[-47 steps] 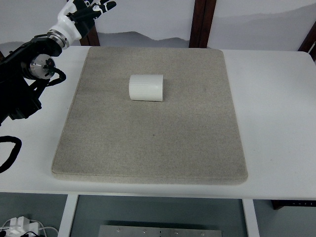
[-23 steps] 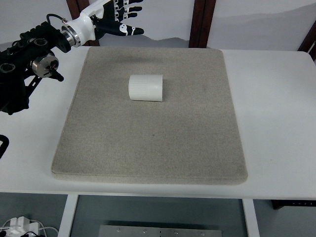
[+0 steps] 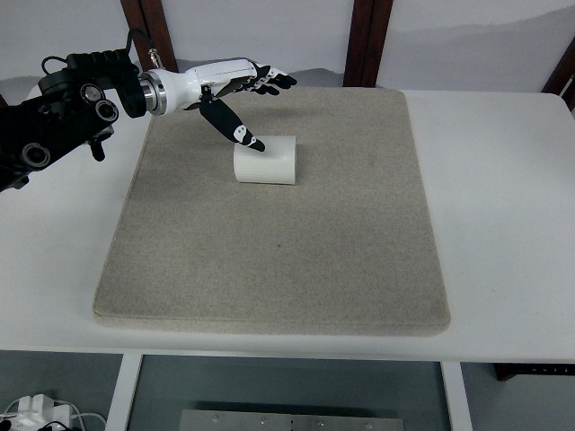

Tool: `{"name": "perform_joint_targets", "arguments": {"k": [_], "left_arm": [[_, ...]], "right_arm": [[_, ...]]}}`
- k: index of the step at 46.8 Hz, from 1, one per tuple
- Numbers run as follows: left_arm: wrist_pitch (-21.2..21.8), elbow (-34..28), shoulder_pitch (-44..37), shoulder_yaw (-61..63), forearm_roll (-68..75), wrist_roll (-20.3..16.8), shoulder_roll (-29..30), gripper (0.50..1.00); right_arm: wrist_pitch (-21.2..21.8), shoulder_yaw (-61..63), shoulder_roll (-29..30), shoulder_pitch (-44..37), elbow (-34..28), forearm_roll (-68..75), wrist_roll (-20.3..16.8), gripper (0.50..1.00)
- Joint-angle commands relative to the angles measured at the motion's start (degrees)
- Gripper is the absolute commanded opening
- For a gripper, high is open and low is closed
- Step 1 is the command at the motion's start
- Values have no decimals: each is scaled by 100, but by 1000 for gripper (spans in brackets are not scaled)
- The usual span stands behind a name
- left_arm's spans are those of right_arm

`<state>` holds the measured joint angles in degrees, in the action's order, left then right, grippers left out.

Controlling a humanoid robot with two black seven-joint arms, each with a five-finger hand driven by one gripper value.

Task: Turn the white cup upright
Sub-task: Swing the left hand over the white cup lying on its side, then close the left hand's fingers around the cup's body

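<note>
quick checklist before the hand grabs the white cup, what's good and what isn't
1. White ribbed cup lying on its side on the grey felt mat: ok, ready to flip.
2. Left hand open, fingers spread: ok.
3. Left hand around the cup: not ok, only the thumb tip reaches its upper left edge.
4. Mat around the cup free of other objects: ok.
5. Which end is the cup's open mouth: cannot tell.
6. Right hand: not in view.

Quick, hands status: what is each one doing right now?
Left hand: open, fingers spread, holding nothing, above the white cup lying on its side.
Right hand: not in view.
</note>
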<state>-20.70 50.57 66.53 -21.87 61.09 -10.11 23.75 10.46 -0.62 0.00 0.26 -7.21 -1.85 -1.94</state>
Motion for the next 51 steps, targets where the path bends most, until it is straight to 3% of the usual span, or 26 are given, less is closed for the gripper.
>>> {"name": "perform_joint_targets", "arguments": {"k": [1,14,36,51], "left_arm": [[14,50,132,218,-9,430,-2,988],[5,94,334,305,8,1398,-99,986],[119,-345,404,710,201,1451,-758,975],[180,-460,378,894,289,1451,-864,971]], "right_arm": [[0,0,0,0,0,1,1,952],[0,0,0,0,0,-8,1,952],[0,0,0,0,0,1,1,952],[0,0,0,0,0,1,1,952]]}}
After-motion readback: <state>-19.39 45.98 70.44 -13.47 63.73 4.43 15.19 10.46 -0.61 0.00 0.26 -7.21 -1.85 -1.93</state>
